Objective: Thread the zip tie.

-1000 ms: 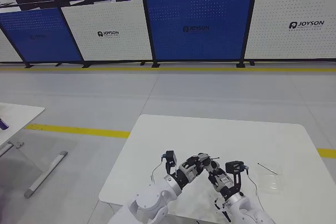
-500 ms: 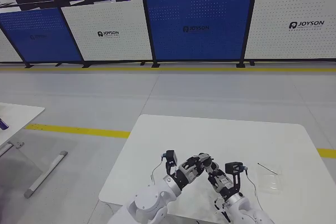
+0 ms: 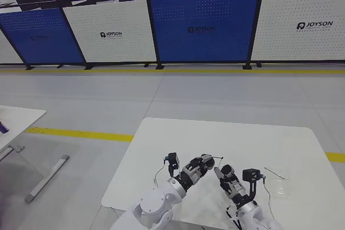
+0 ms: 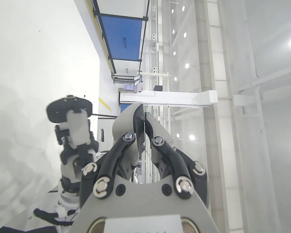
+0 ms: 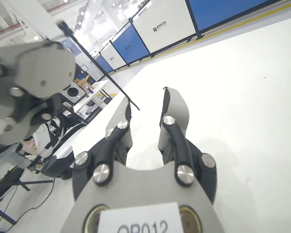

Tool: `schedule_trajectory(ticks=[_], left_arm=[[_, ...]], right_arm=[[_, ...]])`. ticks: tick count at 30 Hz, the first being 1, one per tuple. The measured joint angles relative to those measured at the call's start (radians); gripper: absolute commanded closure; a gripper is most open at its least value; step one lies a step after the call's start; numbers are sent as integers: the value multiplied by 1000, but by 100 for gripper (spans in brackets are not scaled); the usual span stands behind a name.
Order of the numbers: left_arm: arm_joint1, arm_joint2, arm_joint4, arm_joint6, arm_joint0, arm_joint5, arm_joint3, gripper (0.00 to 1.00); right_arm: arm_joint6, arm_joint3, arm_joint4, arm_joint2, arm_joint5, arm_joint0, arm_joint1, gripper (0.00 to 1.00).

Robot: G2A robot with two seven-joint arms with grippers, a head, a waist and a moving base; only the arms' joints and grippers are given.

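Observation:
A thin black zip tie (image 5: pixel 99 66) sticks out of my left gripper (image 3: pixel 206 161), which is shut on it above the table's near edge. In the left wrist view the tie (image 4: pixel 144 127) runs as a dark line to the left of the closed fingers of that gripper (image 4: pixel 144 120). My right gripper (image 5: pixel 148 100) is open just beside the left one, and the tie's free tip ends close to one of its fingertips (image 5: pixel 127 105). Nothing sits between its fingers. From above, the right gripper (image 3: pixel 223 171) is a little to the right of the left one.
The white table (image 3: pixel 178 138) is bare across its far half. A clear plastic bag (image 3: pixel 276 188) lies near the right edge, with a spare black zip tie (image 3: pixel 274 172) beside it. A second white table (image 3: pixel 11 123) stands far left.
The right arm has drawn back to the right, so the two grippers that were pressed together now stand a little apart. The left gripper keeps the tie and has turned slightly.

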Motion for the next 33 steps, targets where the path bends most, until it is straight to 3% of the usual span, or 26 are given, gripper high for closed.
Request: schedule_trajectory(ticks=[2,6,11,13,33], left_arm=[[0,-11,-3,15,2,-6,6,100],[0,-28,9,60,6,-13,23,100],[-2,-33,82,153,13,-22,53,100],[-2,-29,99,168,15,-19,57,100],[-2,-29,96,166,15,-19,56,100]], right_arm=[[-34,-27,23,36,-33,-38,8,0],[-94,-104,73,85,-35,-112,24,0],[-171,-178,251,137,-34,-189,49,0],[-169,-180,316,142,-34,-193,51,0],[-168,-179,281,141,-34,-192,51,0]])
